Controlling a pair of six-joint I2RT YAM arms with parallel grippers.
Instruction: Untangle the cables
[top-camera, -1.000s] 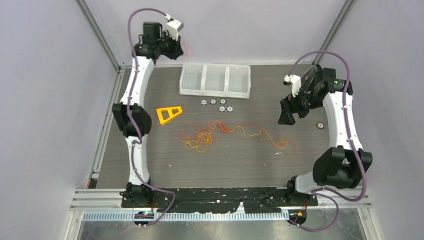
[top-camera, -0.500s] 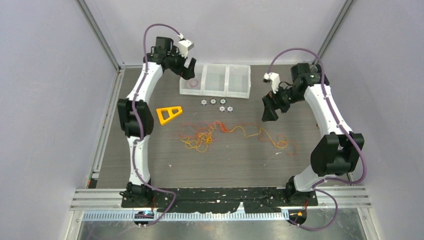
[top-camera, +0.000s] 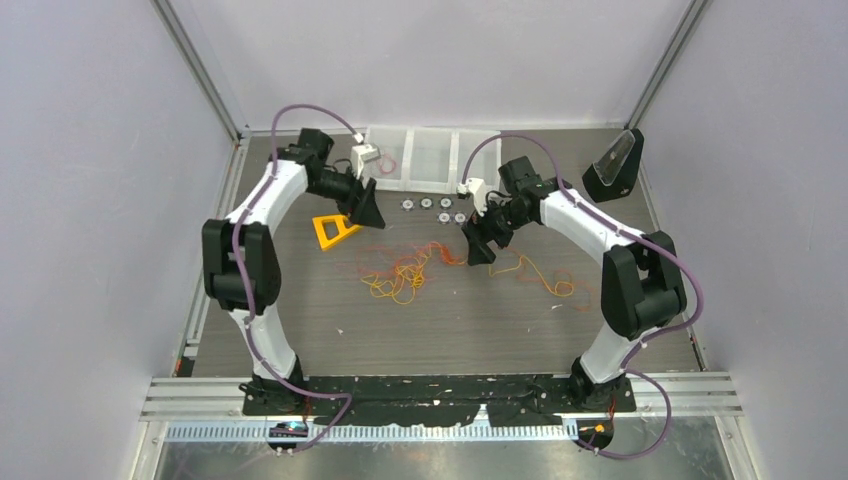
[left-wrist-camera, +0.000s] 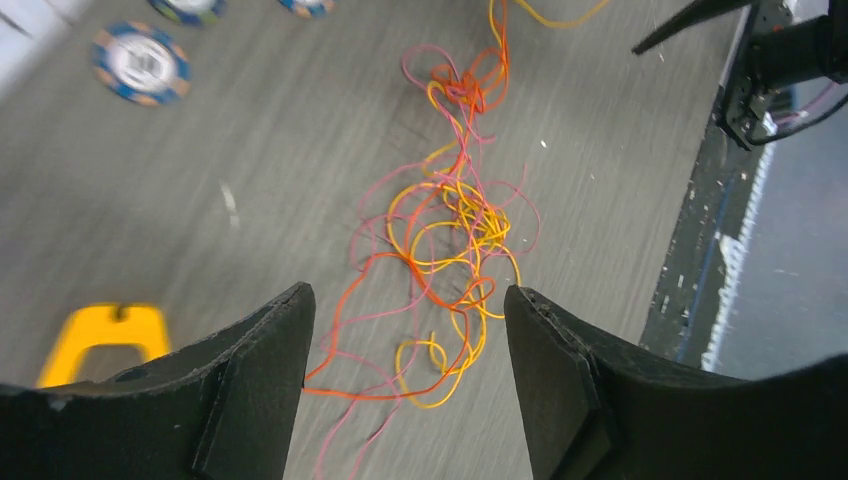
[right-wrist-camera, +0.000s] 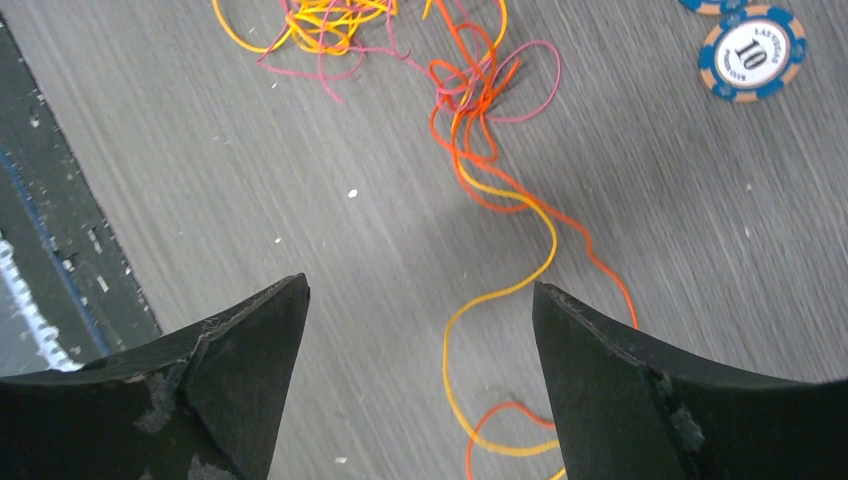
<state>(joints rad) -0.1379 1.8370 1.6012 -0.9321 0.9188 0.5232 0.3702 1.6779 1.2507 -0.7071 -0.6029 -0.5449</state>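
My left fingers (left-wrist-camera: 250, 390) stand apart and empty near the dense knot of the cables (left-wrist-camera: 455, 215). My right fingers (right-wrist-camera: 640, 400) gape likewise over the looser trailing strands, placed, I judge, so each side can be drawn apart across the tabletop (top-camera: 470, 330).

Both arms bend inward, left claw (top-camera: 369, 214) and right claw (top-camera: 479, 250) pointing down, jaws spread and empty.
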